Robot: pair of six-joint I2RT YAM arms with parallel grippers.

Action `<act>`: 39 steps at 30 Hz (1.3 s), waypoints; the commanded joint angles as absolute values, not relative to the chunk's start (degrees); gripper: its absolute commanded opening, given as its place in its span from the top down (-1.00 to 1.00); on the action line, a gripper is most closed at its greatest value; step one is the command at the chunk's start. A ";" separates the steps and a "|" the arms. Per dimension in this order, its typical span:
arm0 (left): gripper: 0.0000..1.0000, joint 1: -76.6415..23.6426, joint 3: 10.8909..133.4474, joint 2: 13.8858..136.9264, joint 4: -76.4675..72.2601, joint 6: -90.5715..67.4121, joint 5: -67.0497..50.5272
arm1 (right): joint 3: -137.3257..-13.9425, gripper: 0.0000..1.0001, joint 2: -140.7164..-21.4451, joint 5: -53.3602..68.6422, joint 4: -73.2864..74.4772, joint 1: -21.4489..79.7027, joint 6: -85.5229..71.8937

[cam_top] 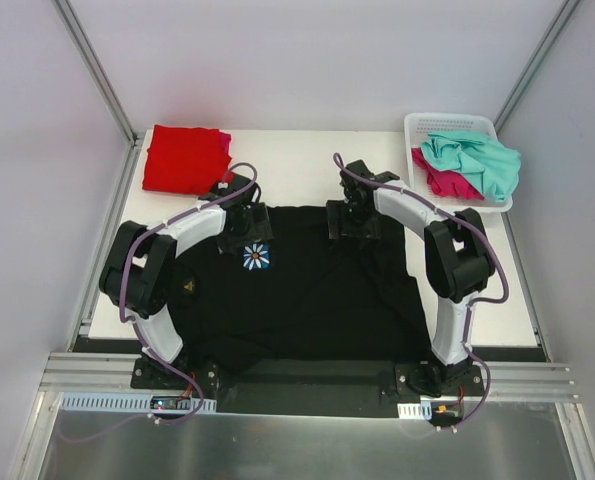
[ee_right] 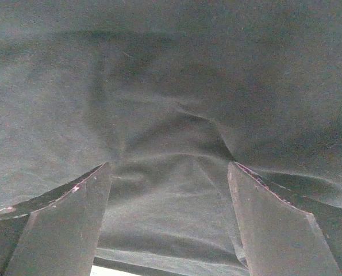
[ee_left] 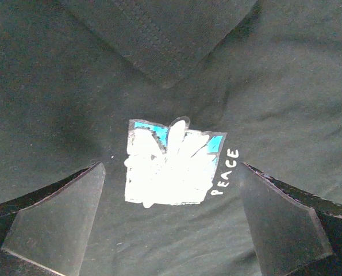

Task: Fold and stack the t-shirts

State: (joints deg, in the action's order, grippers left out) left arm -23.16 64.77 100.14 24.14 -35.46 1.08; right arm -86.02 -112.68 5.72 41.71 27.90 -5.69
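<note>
Both pairs of jaws stand spread wide, holding nothing. The left gripper (ee_left: 171,168) hangs over the daisy print (ee_left: 168,167), where the cloth lies flat. The right gripper (ee_right: 168,167) straddles a raised wrinkle. Under both is the black t-shirt (cam_top: 307,290), spread across the middle of the table (cam_top: 297,160).

I'd say a clean fold needs both to press down, pinch at matching spots and lift together. The flat patch under the left looks harder to catch.

At the far left lies a folded red t-shirt (cam_top: 182,160). At the far right, a white basket (cam_top: 417,125) holds a crumpled teal t-shirt (cam_top: 472,160) over a magenta-pink one (cam_top: 442,183). Nothing lies on the black cloth, though the bowed arms hang over its sides.
</note>
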 commanded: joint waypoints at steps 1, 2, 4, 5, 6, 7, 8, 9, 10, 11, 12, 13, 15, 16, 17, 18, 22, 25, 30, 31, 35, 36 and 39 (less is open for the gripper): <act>-0.98 -22.94 62.68 100.99 20.05 -34.72 0.18 | -83.59 -0.71 -112.68 7.03 39.73 27.51 -5.71; -0.98 -22.94 62.32 101.07 19.60 -34.80 0.18 | -83.32 -0.71 -112.59 6.77 39.38 27.60 -5.54; -0.98 -22.85 61.88 101.42 18.72 -34.89 0.26 | -82.80 -0.71 -112.67 6.59 39.38 27.42 -5.10; -0.98 -22.85 61.88 101.69 18.63 -34.81 0.18 | -82.71 -0.71 -113.02 6.24 39.38 27.42 -5.10; -0.98 -22.85 62.14 101.95 18.55 -34.80 0.18 | -82.62 -0.71 -113.20 6.07 39.38 27.25 -5.01; -0.98 -22.85 62.40 102.56 18.54 -34.72 0.18 | -82.53 -0.71 -113.38 5.80 39.46 26.99 -5.01; -0.98 -22.85 62.49 102.92 18.46 -34.72 0.18 | -82.44 -0.71 -113.64 5.63 39.29 26.98 -5.10; -0.98 -22.85 62.23 103.09 18.37 -34.72 0.18 | -82.35 -0.71 -113.82 5.63 39.29 26.81 -5.01; -0.98 -22.85 61.79 103.36 17.67 -34.72 0.09 | -82.09 -0.71 -113.91 5.54 39.11 26.63 -4.92; -0.98 -22.85 61.27 103.36 17.23 -34.80 0.09 | -81.83 -0.71 -113.91 5.28 38.94 26.63 -4.83; -0.98 -22.85 59.35 103.19 16.53 -35.07 0.17 | -81.39 -0.71 -113.91 5.19 38.59 26.54 -4.75; -0.98 -22.85 58.20 102.66 14.61 -35.07 0.44 | -80.95 -0.71 -113.91 5.19 37.97 26.46 -4.66; -0.98 -22.85 54.52 101.87 12.67 -35.33 0.70 | -79.37 -0.71 -113.73 5.36 37.18 26.37 -4.40; -0.97 -22.85 53.27 100.91 11.70 -35.42 0.88 | -78.76 -0.71 -113.56 5.36 36.48 26.19 -4.48; -0.99 -22.85 52.04 100.20 9.78 -35.42 1.05 | -77.36 -0.71 -113.38 5.62 36.04 26.28 -4.22; -0.98 -22.85 49.77 99.59 9.32 -35.42 1.40 | -76.65 -0.71 -113.20 5.54 35.77 26.28 -4.13; -0.98 -22.85 45.01 95.46 8.09 -35.33 1.93 | -72.52 -0.71 -111.19 4.39 34.29 26.02 -3.60; -0.98 -22.85 40.62 92.48 7.30 -35.24 1.58 | -68.83 -0.71 -109.78 4.22 33.05 25.75 -3.51; -0.98 -23.29 33.24 87.46 6.24 -36.30 -1.13 | -63.64 -0.71 -105.65 5.45 31.47 25.93 -4.13; -0.98 -23.55 32.35 85.36 6.68 -37.17 -1.75 | -62.15 -0.71 -104.95 5.36 31.29 26.01 -4.13; -0.98 -26.01 29.45 80.08 8.61 -39.98 -2.11 | -59.77 -0.71 -101.17 5.01 31.73 27.59 -4.57; -0.98 -27.84 28.66 79.11 9.31 -40.69 -1.94 | -59.33 -0.70 -99.94 4.75 31.90 28.55 -4.66; -0.98 -31.10 27.17 75.33 11.68 -43.67 -0.88 | -57.75 -0.70 -97.83 3.78 32.69 30.49 -5.97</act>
